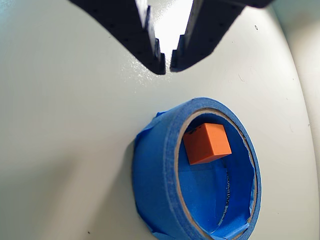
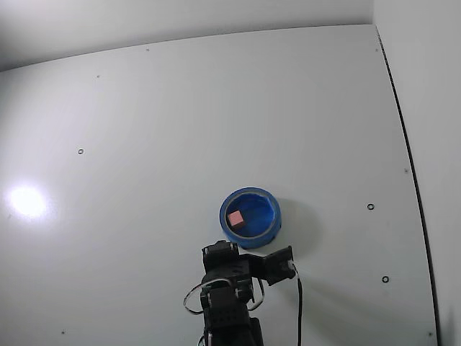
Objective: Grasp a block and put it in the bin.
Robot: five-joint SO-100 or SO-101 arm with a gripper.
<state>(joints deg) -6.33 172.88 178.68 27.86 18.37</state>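
On the white worktop (image 2: 180, 130) a tiny orange cube (image 2: 235, 218) lies inside the round bright-blue bowl (image 2: 268, 223), just beyond the black arm (image 2: 230, 295).

Matt block (image 1: 207, 143); bin (image 1: 157, 175) of blue tape; glossy white table (image 1: 65, 125)
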